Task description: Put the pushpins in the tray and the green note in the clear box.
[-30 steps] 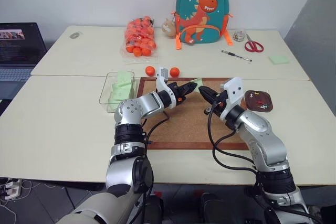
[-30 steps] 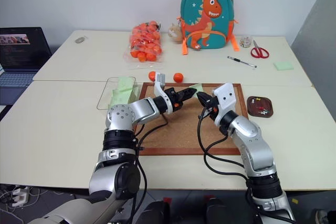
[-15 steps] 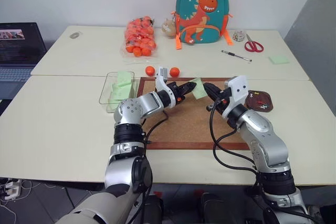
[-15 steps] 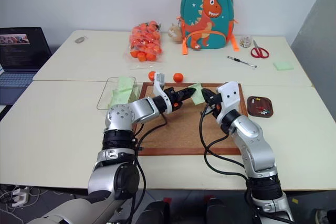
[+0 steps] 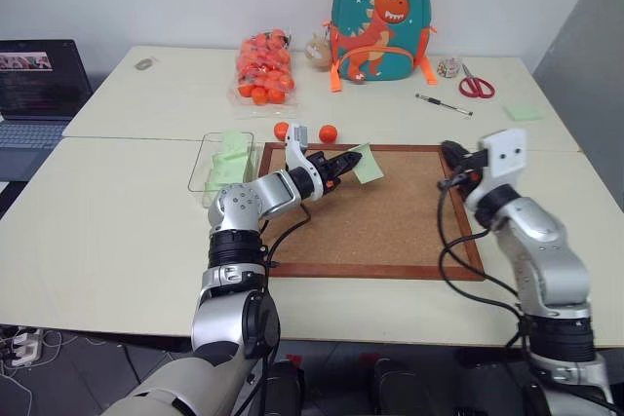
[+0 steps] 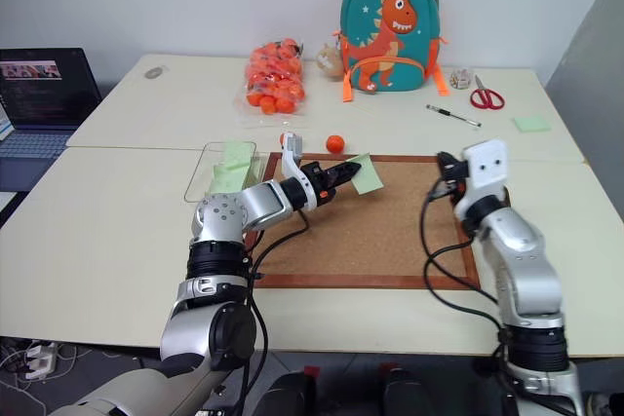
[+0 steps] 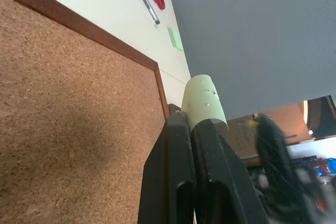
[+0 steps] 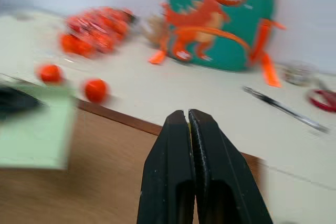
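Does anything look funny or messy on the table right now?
Nothing is spilled or broken. One odd sight: the green note hangs curled in the air above the cork board, pinched by the left gripper. Two orange balls sit loose beside their bag.

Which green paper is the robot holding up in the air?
The green note pinched in the left gripper above the cork board; the other green papers lie in the clear box or flat on the far table.

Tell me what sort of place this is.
Probably an office or lab set up for desk-tidying trials: pale tables pushed together, an open laptop at one edge, and a cork board, scissors and a child's dinosaur backpack laid out.
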{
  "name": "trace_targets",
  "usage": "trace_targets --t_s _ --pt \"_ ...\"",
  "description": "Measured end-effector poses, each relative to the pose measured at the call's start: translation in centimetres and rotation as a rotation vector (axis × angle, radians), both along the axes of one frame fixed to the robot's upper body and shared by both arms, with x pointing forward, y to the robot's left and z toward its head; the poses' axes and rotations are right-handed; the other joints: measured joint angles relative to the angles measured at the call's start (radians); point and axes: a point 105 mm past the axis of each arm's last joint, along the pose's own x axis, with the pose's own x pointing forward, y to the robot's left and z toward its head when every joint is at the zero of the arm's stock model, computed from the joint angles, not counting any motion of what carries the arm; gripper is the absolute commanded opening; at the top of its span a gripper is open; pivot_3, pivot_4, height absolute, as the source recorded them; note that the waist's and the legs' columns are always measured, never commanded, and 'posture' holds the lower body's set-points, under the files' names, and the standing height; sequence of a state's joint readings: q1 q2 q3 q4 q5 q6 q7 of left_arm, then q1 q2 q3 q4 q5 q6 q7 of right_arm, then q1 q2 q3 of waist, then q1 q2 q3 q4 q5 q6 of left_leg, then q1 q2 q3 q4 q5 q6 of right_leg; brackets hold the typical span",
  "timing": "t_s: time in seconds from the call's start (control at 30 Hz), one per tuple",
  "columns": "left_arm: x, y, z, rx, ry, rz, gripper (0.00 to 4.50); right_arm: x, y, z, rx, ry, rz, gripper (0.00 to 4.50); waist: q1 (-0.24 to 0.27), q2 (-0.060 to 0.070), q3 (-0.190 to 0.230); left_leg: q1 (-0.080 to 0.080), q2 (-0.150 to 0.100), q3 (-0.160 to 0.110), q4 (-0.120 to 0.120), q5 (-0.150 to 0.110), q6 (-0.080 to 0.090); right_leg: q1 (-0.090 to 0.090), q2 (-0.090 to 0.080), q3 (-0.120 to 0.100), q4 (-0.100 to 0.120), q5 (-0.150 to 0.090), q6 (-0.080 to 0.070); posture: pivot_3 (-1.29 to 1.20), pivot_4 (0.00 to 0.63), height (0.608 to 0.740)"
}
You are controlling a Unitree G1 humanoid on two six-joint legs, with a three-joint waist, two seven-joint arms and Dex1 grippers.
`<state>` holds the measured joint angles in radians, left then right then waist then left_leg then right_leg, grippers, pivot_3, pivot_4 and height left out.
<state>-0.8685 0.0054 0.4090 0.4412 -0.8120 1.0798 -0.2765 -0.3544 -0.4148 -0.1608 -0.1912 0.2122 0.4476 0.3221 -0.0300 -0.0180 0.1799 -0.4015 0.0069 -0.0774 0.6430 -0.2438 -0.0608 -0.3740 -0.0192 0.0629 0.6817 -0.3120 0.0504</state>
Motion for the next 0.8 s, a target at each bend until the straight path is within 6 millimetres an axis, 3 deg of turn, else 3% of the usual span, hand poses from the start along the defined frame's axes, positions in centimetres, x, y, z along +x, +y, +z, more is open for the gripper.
trace_targets --t_s 0.23,0.37,0.63,0.8 --pt "-0.4 -1.0 0.1 0.01 -0.016 -0.042 0.0 2.4 -4.5 -3.6 -0.027 0.168 -0.163 0.0 -0.008 0.0 0.0 0.001 0.001 0.002 0.0 0.0 0.0 0.0 0.001 0.002 0.001 0.0 0.0 0.0 0.15 0.74" --pt "-0.5 -1.2 0.2 0.019 -0.026 -0.048 0.0 3.4 -5.9 -4.8 -0.03 0.218 -0.216 0.75 -0.006 0.0 0.0 0.0 0.001 0.002 0.0 0.0 0.0 -0.001 0.001 0.002 0.0 0.0 0.0 0.0 0.15 0.74" --pt "-0.5 -1.1 0.5 0.022 -0.041 -0.046 0.0 3.8 -6.9 -6.4 -0.014 0.263 -0.243 2.31 -0.004 0.0 0.0 0.0 0.001 0.003 0.0 0.0 0.0 0.0 0.0 0.003 0.0 0.0 0.0 0.0 0.15 0.74" --pt "-0.6 -1.1 0.6 0.028 -0.049 -0.046 0.0 3.8 -7.3 -5.8 0.007 0.231 -0.263 3.34 -0.004 0.0 0.0 0.0 0.001 0.003 0.0 0.0 0.0 -0.001 0.0 0.003 0.0 0.0 0.0 0.0 0.15 0.74"
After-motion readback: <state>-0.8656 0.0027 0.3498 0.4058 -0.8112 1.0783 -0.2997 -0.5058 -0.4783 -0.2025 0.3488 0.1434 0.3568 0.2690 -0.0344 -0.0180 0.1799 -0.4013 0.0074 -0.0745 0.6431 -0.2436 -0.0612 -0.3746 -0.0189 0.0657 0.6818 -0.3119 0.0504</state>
